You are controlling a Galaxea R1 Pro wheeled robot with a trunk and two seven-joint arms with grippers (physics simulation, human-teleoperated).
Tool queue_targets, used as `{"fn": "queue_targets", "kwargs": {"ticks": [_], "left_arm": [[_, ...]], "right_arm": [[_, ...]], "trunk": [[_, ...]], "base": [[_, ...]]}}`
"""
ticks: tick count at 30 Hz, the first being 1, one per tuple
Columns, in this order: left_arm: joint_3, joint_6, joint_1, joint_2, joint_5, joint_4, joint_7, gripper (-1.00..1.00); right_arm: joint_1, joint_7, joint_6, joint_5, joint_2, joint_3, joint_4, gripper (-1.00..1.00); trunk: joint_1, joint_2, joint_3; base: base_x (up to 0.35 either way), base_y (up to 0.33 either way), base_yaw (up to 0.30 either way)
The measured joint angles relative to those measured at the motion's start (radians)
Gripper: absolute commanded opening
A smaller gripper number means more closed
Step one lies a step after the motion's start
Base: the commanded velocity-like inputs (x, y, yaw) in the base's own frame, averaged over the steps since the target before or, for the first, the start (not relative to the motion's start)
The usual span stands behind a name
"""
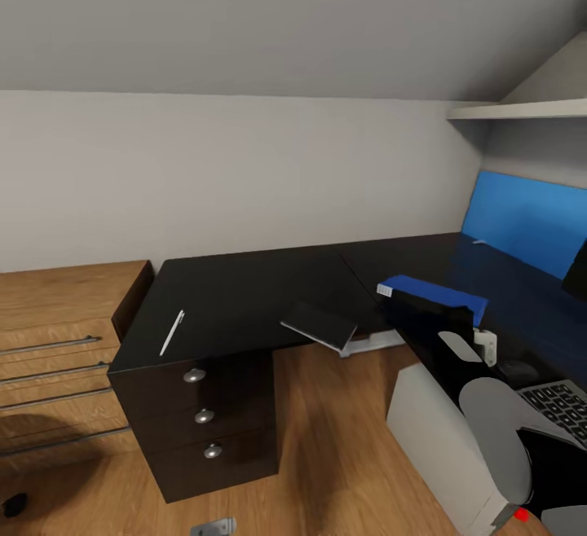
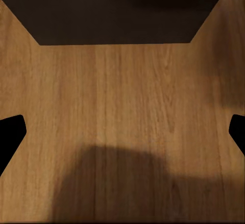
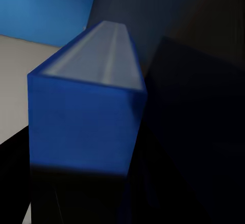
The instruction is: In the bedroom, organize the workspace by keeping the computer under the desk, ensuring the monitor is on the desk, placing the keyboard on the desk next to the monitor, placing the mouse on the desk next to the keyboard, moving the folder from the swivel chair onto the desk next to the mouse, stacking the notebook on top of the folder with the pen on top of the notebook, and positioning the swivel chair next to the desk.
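The black L-shaped desk (image 1: 244, 283) fills the middle of the head view. A white pen (image 1: 171, 332) lies near its left front edge. The dark grey notebook (image 1: 319, 324) overhangs the inner corner edge. My right gripper (image 1: 424, 314) is shut on the blue folder (image 1: 436, 292), holding it just above the desk's right wing. In the right wrist view the folder (image 3: 87, 101) runs edge-on away from the gripper (image 3: 87, 193). The keyboard (image 1: 562, 406), a small dark mouse (image 1: 518, 371) and the monitor's edge (image 1: 575, 271) are at far right. My left gripper (image 2: 122, 132) hangs open over bare floor.
A black drawer unit (image 1: 204, 418) with round knobs stands under the desk's left end, beside a wooden chest (image 1: 57, 340). A light grey-white box (image 1: 436, 434), apparently the computer, stands under the right wing. A blue panel (image 1: 530, 222) and a white shelf (image 1: 522, 110) line the right wall.
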Motion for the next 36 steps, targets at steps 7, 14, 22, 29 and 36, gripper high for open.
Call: {"fn": "queue_targets", "kwargs": {"ticks": [7, 14, 22, 29, 36], "left_arm": [[0.0, 0.0, 0.0, 0.0, 0.0, 0.0, -0.001, 1.0], [0.0, 0.0, 0.0, 0.0, 0.001, 0.0, -0.002, 1.0], [0.0, 0.0, 0.0, 0.0, 0.001, 0.001, -0.002, 1.0], [0.003, 0.003, 0.0, 0.002, 0.003, 0.003, -0.001, 1.0], [0.002, 0.003, 0.0, 0.002, 0.004, 0.004, 0.002, 1.0]], "right_arm": [[0.0, 0.0, 0.0, 0.001, 0.0, -0.002, 0.0, -1.0], [0.0, 0.0, 0.0, 0.0, 0.0, 0.0, 0.0, -1.0], [0.0, 0.001, -0.001, 0.001, 0.001, -0.004, 0.0, -1.0], [0.0, 0.001, -0.001, 0.001, 0.001, -0.003, 0.001, -1.0], [0.0, 0.001, -0.001, 0.001, 0.001, -0.005, 0.0, -1.0]], "trunk": [[0.0, 0.0, 0.0], [0.0, 0.0, 0.0], [0.0, 0.0, 0.0], [-0.001, 0.0, 0.0], [0.0, 0.0, 0.0]], "base": [[-0.018, -0.001, 0.0], [-0.118, -0.023, 0.0], [-0.005, -0.001, 0.0], [0.078, 0.0, 0.0], [0.038, 0.0, 0.0]]}}
